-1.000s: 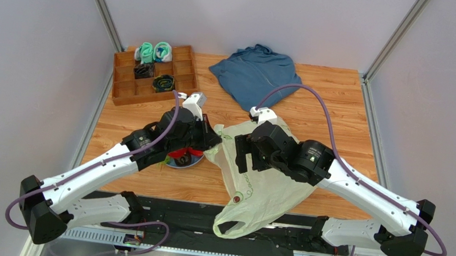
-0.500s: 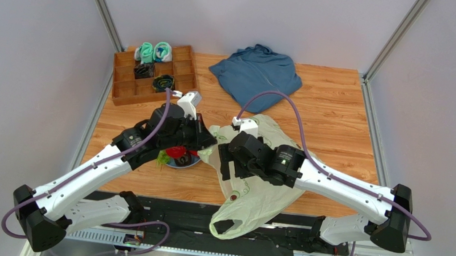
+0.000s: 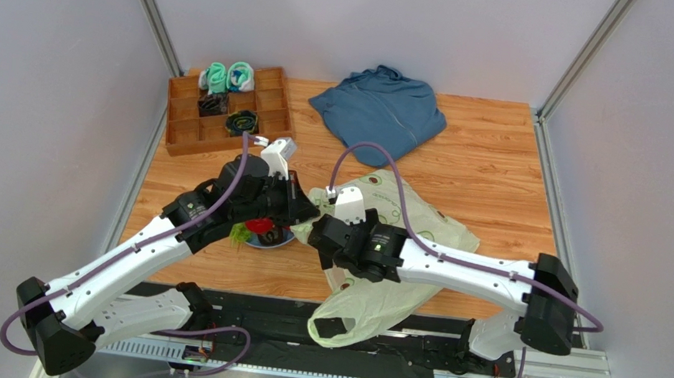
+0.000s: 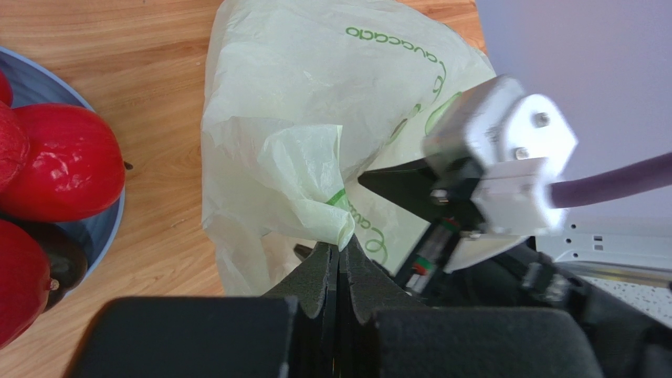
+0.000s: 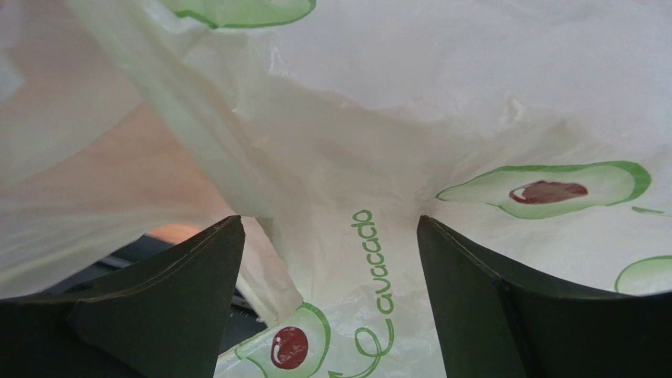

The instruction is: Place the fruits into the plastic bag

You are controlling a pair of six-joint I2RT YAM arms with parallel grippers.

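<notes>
Thin, crinkly pale-green plastic bag (image 3: 422,224) drapes over the near edge of the bench (image 3: 502,178); likely light, limp, slippery: grip its rim. Right end effector (image 5: 327,260) released astride the film; left end effector (image 4: 339,264) clenched on a bag fold.

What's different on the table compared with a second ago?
The right pincer, open, swung left and toward the near edge over the plastic bag, ending close beside the left pincer, which still pinches the bag's edge. The bag's folds shifted. Fruits, sock tray and blue garment stayed put.
</notes>
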